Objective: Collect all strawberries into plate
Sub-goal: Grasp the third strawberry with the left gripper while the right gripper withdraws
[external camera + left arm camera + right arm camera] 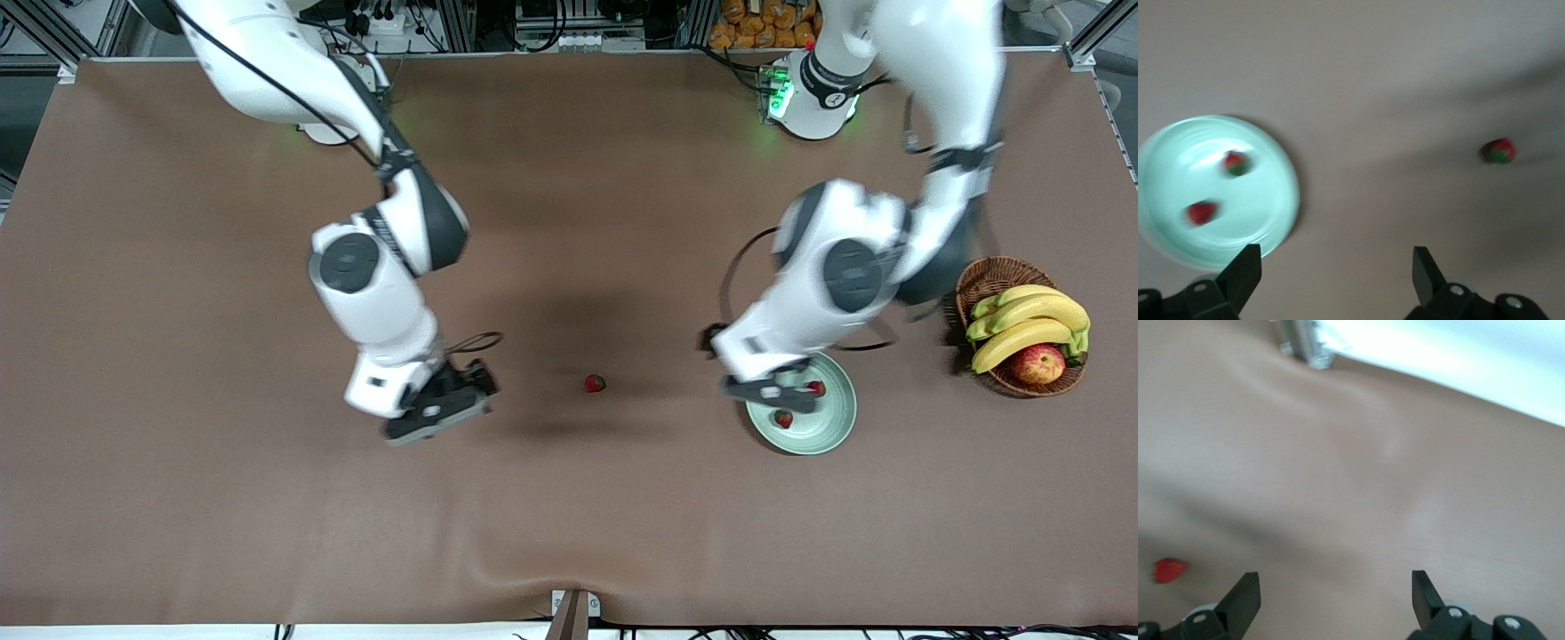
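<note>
With two strawberries (783, 418) already on the plate (836, 427) at centre-right under the left gripper (770, 389), fingers spread empty, the open-fingered right gripper (442, 412) at centre-left could nudge the last strawberry (595, 383), mid-frame on the counter (178, 498), and roll it off.

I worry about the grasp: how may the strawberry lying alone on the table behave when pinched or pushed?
The lone strawberry is tiny and rounded, so it would probably roll if nudged. It looks light and may slip sideways from a pinch. If real, it would likely bruise under firm squeezing.
</note>
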Action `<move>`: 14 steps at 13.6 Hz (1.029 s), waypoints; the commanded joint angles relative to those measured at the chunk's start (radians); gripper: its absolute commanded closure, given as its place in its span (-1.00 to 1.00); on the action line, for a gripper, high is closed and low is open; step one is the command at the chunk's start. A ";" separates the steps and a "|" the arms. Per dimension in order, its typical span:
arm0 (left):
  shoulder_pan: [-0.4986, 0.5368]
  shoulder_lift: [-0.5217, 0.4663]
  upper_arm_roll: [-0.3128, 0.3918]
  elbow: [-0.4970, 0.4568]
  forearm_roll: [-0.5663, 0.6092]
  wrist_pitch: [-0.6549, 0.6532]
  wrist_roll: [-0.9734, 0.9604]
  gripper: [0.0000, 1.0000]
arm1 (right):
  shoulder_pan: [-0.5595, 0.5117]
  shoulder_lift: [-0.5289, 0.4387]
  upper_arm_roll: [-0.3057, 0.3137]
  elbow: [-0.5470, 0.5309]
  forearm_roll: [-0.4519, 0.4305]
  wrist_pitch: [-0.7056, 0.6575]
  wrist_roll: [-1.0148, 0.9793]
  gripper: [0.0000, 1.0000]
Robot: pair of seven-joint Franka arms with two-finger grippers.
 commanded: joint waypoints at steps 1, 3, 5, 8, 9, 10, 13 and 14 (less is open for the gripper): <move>-0.092 0.145 0.010 0.140 -0.013 0.069 -0.060 -1.00 | -0.077 -0.155 0.001 -0.154 -0.014 -0.026 -0.014 -1.00; -0.159 0.219 0.017 0.182 -0.008 0.119 -0.110 -1.00 | -0.122 -0.235 0.001 -0.187 -0.012 -0.100 -0.051 -1.00; -0.181 0.257 0.018 0.185 -0.008 0.218 -0.113 -1.00 | -0.154 -0.302 0.001 -0.188 -0.011 -0.205 -0.061 -1.00; -0.221 0.311 0.016 0.185 -0.008 0.306 -0.142 -1.00 | -0.237 -0.393 0.007 -0.195 -0.002 -0.341 -0.071 -1.00; -0.230 0.325 0.017 0.185 -0.006 0.314 -0.160 -1.00 | -0.265 -0.420 0.010 -0.201 -0.002 -0.385 -0.089 -1.00; -0.236 0.336 0.017 0.185 -0.005 0.320 -0.165 -1.00 | -0.291 -0.446 0.011 -0.211 0.000 -0.425 -0.109 -1.00; -0.241 0.365 0.017 0.183 0.000 0.361 -0.159 -1.00 | -0.331 -0.508 0.013 -0.231 0.001 -0.493 -0.121 -1.00; -0.244 0.375 0.017 0.183 0.000 0.383 -0.157 -0.99 | -0.351 -0.520 0.018 -0.231 0.020 -0.525 -0.126 -1.00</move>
